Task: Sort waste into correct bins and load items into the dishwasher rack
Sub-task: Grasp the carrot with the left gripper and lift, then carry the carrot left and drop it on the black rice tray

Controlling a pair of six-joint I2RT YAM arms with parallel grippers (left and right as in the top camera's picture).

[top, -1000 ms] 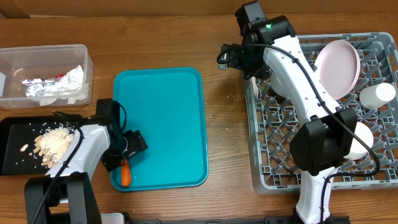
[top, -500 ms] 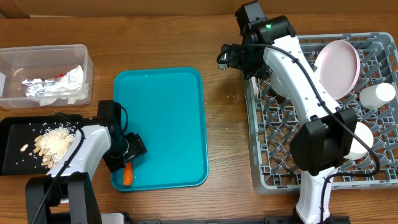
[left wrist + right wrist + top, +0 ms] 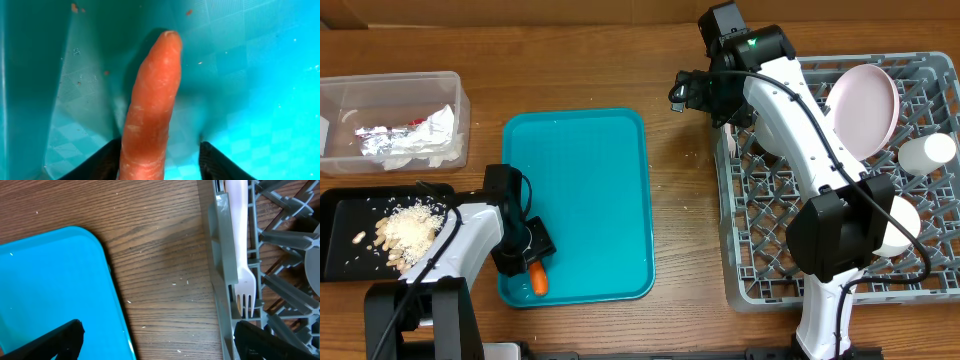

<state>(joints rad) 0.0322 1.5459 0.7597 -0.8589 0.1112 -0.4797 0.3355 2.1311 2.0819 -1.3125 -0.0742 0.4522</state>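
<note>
Left wrist view: straddled small orange carrot [image 3: 150,100] on teal tray [image 3: 260,75] for binning, left gripper [image 3: 160,157] half-narrowed, unclamped; right gripper [image 3: 155,340] wide, empty.

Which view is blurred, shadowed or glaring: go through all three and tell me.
Overhead: evenly lit and sharp, no glare. Left wrist: the small orange carrot fills the frame, slightly soft, with a dark shadow around its tip on the flat teal plastic tray. Right wrist: the wooden table shows crisp grain, while the right pincer has dark, blurred tips at the bottom corners.
</note>
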